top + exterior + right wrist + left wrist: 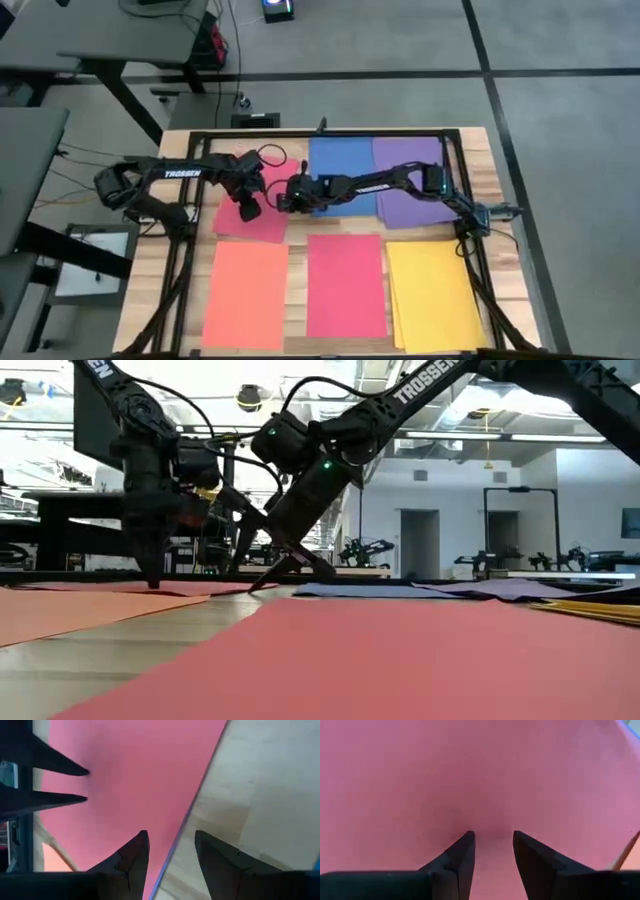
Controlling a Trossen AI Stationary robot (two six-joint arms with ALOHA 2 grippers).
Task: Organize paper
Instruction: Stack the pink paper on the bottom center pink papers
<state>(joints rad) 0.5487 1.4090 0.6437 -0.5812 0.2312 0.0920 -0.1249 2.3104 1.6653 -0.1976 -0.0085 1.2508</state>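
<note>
Pink paper under apparently part-open left hand

Grey tiled floor with dark seams, grey metal-legged desks at left, white far wall, bright ceiling lights.

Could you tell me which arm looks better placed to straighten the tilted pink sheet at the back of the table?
Probably the left: its end effector stands open directly on the pink sheet. The right end effector, also open, only straddles that sheet's edge beside the blue sheet.
</note>
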